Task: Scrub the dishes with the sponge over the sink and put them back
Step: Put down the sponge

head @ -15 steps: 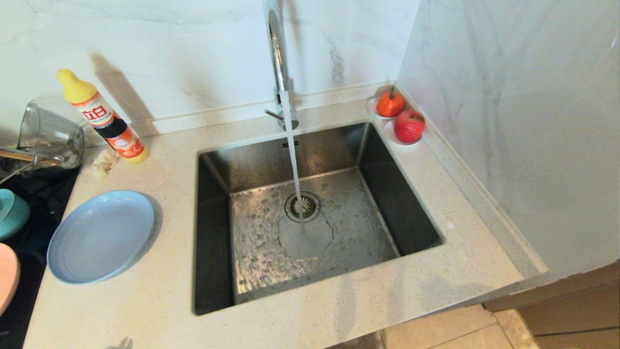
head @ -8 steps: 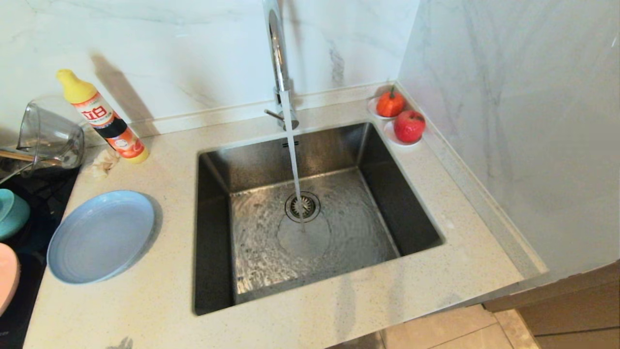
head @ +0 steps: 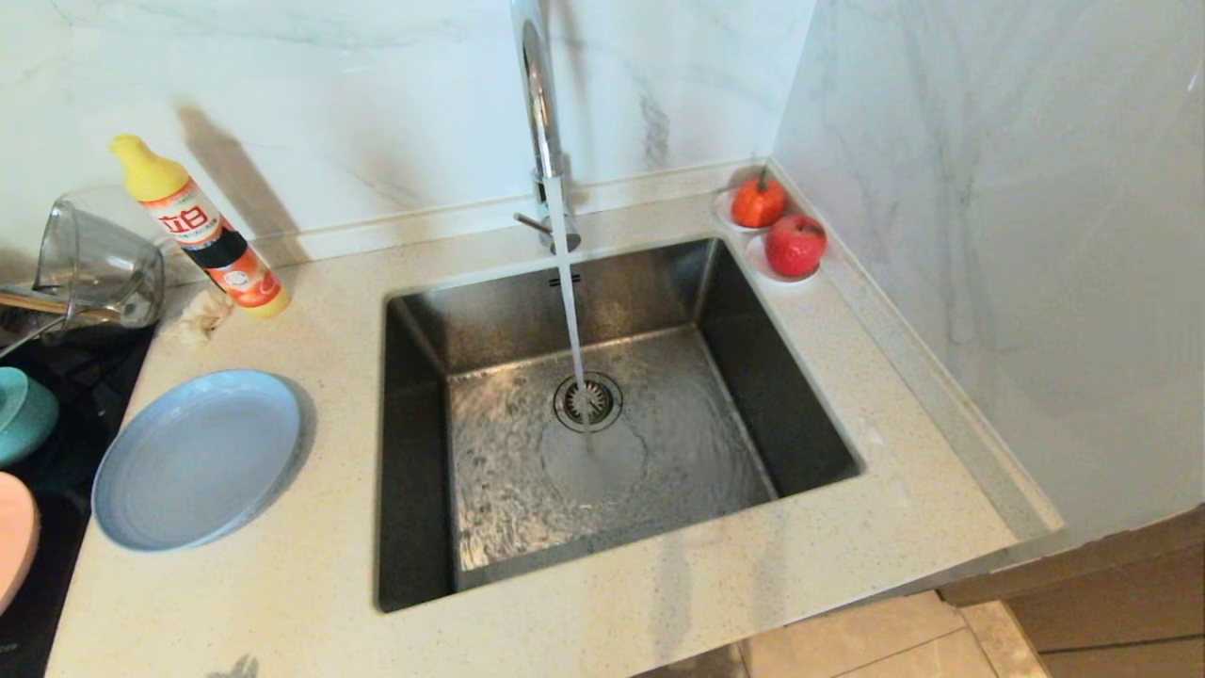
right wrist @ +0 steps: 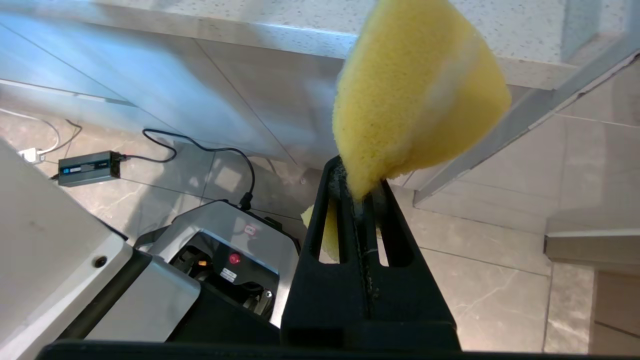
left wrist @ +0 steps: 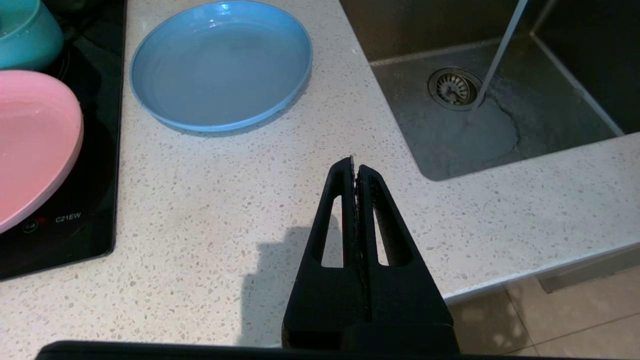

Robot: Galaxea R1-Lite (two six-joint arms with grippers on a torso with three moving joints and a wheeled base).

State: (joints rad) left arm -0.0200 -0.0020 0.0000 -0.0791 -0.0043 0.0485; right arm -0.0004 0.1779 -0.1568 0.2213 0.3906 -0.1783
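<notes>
— Where are the arms? I see neither from up top.

— Both are low, by the front edge of the counter (left wrist: 210, 210). The right gripper (right wrist: 357, 192) is above counter level, over the floor, and it's pinched tight on one corner of the yellow sponge (right wrist: 410, 95), which sticks out past the fingertips toward the counter's edge. I can't see a green side from here.

— And the other one?

— The left gripper (left wrist: 355, 167) hovers above the counter's front strip, fingers pressed together, nothing in them.

— So which dish comes next?

— My guess is the blue plate (left wrist: 222, 62). It lies flat on the counter, ahead of the left gripper and a little off to its left, just beside the sink (head: 414, 452). The left arm is plainly the nearer one; the sponge arm sits on the far side, beyond the sink's width.

— The rest?

— The pink plate (left wrist: 35, 145) and the teal bowl (left wrist: 25, 32) are further left, on the black cooktop (left wrist: 65, 235). Past them stands a soap bottle (head: 202, 231) and a tipped glass jug (head: 94, 259).

— Water?

— Running from the tap (head: 538, 104) onto the drain (head: 588, 402). I'd say the plate has to travel rightward over that basin, and the sponge must come over to meet it.
</notes>
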